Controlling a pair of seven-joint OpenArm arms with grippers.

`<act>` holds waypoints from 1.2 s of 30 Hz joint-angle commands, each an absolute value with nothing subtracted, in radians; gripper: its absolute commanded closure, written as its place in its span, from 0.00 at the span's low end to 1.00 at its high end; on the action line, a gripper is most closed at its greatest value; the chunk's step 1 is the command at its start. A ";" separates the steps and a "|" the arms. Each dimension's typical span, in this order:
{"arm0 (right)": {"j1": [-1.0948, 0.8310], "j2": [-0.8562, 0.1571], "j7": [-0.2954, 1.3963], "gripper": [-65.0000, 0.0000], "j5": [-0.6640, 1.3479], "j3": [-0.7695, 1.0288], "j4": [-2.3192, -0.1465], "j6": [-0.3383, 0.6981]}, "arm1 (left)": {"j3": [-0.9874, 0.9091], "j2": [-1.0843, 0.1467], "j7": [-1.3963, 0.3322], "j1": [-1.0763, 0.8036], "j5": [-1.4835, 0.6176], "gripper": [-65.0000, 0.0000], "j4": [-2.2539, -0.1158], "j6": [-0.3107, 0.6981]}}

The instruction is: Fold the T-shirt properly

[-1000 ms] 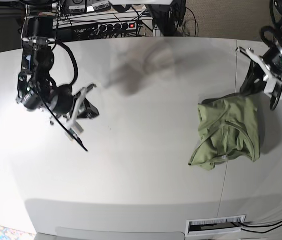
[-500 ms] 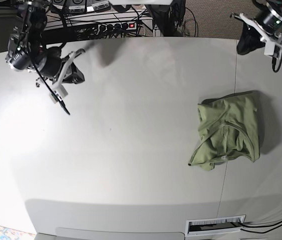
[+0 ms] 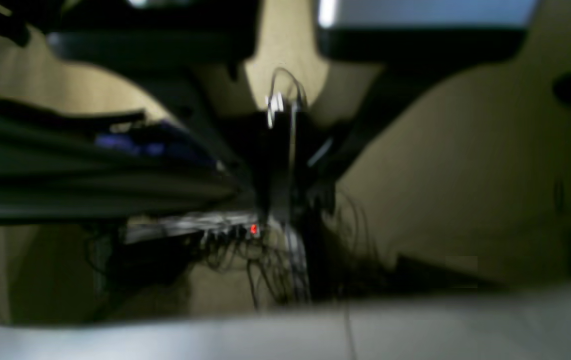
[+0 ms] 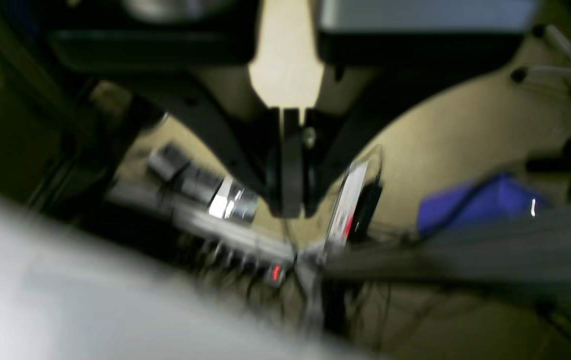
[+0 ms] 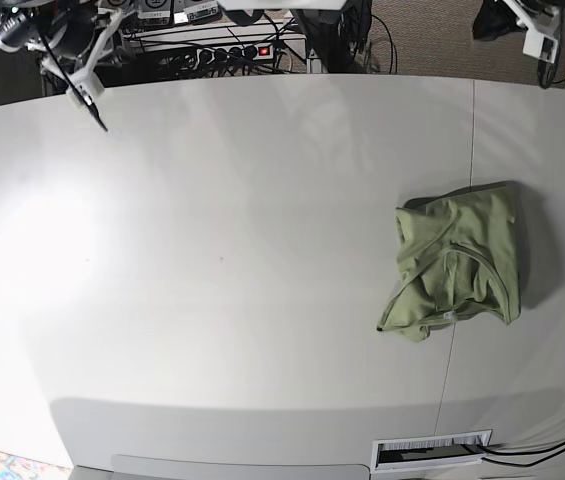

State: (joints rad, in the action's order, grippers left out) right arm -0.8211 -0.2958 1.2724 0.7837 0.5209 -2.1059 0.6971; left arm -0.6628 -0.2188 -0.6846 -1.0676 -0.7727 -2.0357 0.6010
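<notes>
White bench (image 5: 222,260) fills most of the base view, bare over its left and middle. T-shirt (image 5: 459,262) lies on the bench's right part, bunched into a rough folded heap, green, edges uneven, a small pale label at its lower edge; nothing touches it. A thin seam line (image 5: 472,140) in the bench runs under the shirt's right part.

Both arms sit at the far bench edge, mostly cut off by the frame top. Right end effector (image 5: 90,100) at the top left corner: only white bracket and dark tip show there; the right wrist view, blurred, has its jaws pressed together with nothing between them (image 4: 285,165). Left end effector (image 5: 522,25) at the top right corner, largely out of frame; the left wrist view is heavily blurred, jaws read as closed and empty (image 3: 278,150). Both well apart from the T-shirt.

Power strip (image 5: 232,50) with red light behind the bench, cables around it hard to make out. White vent slot (image 5: 432,451) at the near edge.
</notes>
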 commanded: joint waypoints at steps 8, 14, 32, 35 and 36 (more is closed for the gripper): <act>-1.020 -0.258 1.144 1.00 0.758 0.513 -2.033 0.698 | -0.624 -0.212 -0.575 -1.076 -0.788 1.00 -1.726 0.698; -1.016 -0.258 1.058 1.00 0.669 0.414 -1.799 0.698 | -0.465 -0.215 -0.448 -1.020 -0.628 1.00 -1.532 0.698; -0.507 -0.263 0.584 1.00 0.196 0.058 -0.882 0.698 | -0.085 -0.213 -0.199 -0.664 -0.366 1.00 -1.035 0.481; -0.420 -0.263 0.479 1.00 0.174 0.034 -0.732 0.698 | -0.081 -0.199 -0.197 -0.645 -0.366 1.00 -1.000 0.413; -0.394 -0.263 0.453 1.00 0.171 0.025 -0.690 0.698 | -0.081 -0.193 -0.192 -0.645 -0.366 1.00 -0.993 0.389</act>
